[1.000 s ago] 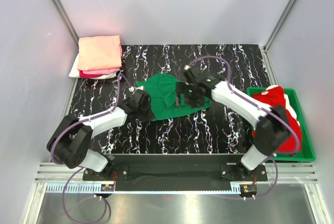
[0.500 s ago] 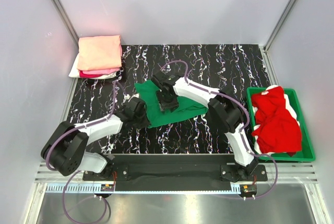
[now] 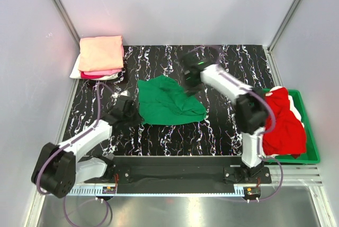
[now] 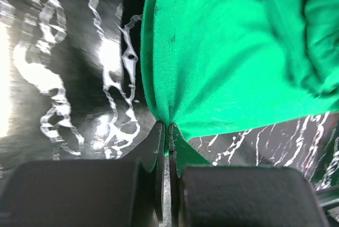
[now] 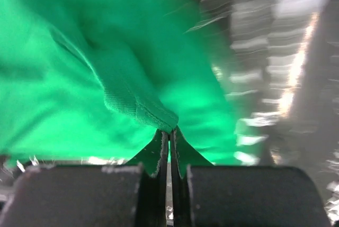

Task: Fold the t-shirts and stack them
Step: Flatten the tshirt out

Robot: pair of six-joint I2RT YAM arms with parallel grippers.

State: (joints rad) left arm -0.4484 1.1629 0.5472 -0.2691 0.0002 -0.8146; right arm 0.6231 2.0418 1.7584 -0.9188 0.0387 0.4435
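A bright green t-shirt (image 3: 169, 103) lies crumpled in the middle of the black marbled table (image 3: 222, 126). My left gripper (image 3: 135, 116) is shut on its lower left corner; in the left wrist view the cloth (image 4: 228, 63) is pinched between the closed jaws (image 4: 168, 127). My right gripper (image 3: 192, 87) is shut on the shirt's upper right edge, and the right wrist view shows a hem fold (image 5: 137, 108) caught at the jaw tips (image 5: 170, 130). Folded shirts are stacked at the back left, salmon-peach (image 3: 100, 52) on top, pink (image 3: 98, 72) and white (image 3: 76, 71) below. A red t-shirt (image 3: 283, 126) lies bunched at the right.
A rigid green bin (image 3: 312, 155) at the right edge of the table holds the red shirt and a bit of white cloth (image 3: 297, 109). Grey walls and metal posts close in the back and sides. The arm bases sit on the near rail (image 3: 169, 171).
The right gripper swept from the shirt's right part to its middle, then to its upper right edge, closing on the cloth. The left gripper pulled its corner leftward; the shirt lies more spread.
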